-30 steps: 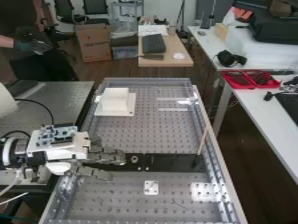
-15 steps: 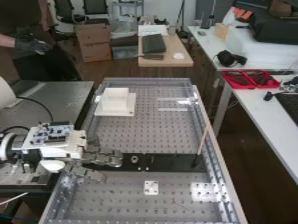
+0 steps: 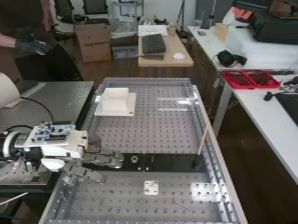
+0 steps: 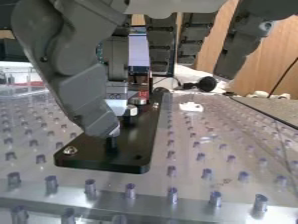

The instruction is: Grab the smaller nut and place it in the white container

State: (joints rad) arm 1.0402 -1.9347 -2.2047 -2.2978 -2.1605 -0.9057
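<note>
The hand (image 3: 100,159) is over one end of the black bar (image 3: 174,162) in the high view, its fingers extended and apart from the thumb. In the wrist view the open hand (image 4: 66,55) has one fingertip right beside a dark post on the bar, where a small bright bit of the smaller nut (image 4: 115,132) peeks out; most of it is hidden. Farther along the bar stand the larger nut (image 4: 131,109) and the bearing (image 4: 138,101). The bearing (image 3: 134,159) is just beyond the fingertips in the high view. The white container (image 3: 115,101) sits toward the bench's far end.
A thin stick (image 3: 202,142) leans up from the bar's far end by the frame's side rail. A small white plate (image 3: 151,188) lies on the perforated bench in front of the bar. Raised metal rails (image 3: 217,155) edge the bench.
The hand has turned a little in place, with the fingers staying extended. The container has stayed where it was.
</note>
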